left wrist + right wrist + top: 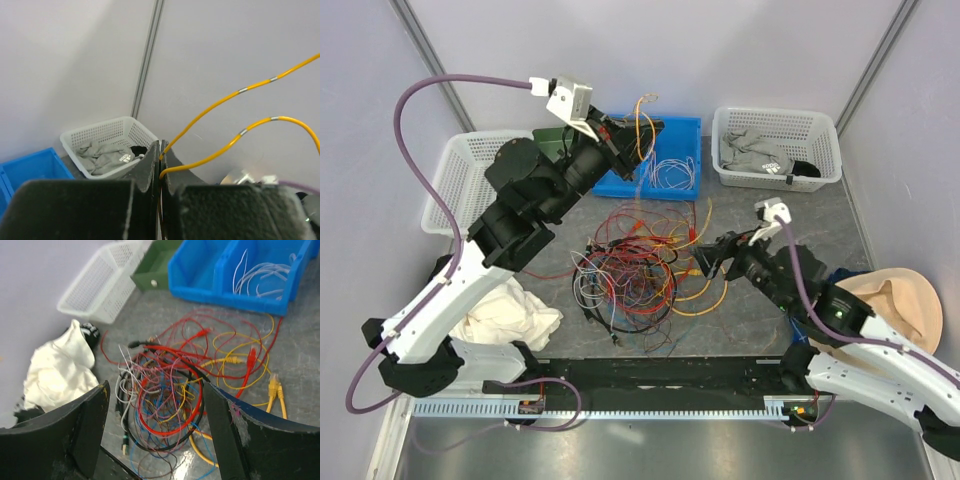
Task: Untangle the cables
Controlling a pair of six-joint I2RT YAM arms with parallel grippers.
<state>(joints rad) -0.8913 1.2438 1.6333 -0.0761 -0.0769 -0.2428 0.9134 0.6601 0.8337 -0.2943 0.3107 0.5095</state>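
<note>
The left gripper (160,150) is clenched on a yellow wire (240,135), raised at the far side above the blue bin (678,130). The wire leaves the fingers in two strands that arch up and away. A few white wires (672,172) lie in the bin's right compartment.

The other cables (635,265) sit in one tangle at the middle of the table. Red, black, white, blue and yellow loops are wound over each other, with yellow plug ends (274,387) at its right edge.

The right gripper (704,260) is released, with its fingers wide apart. It is raised well above the table, just right of the tangle and facing it, gripping nothing.

Around the heap:
- A white cloth (510,315) lies at near left, close to the tangle.
- A white basket (445,165) stands at far left, partly hidden by the left arm.
- A green box (550,140) sits just left of the bin.
- Another basket (775,113) at far right holds grey cloth (752,152).
- A tan hat (895,300) lies at right, partly covered by the right arm.
</note>
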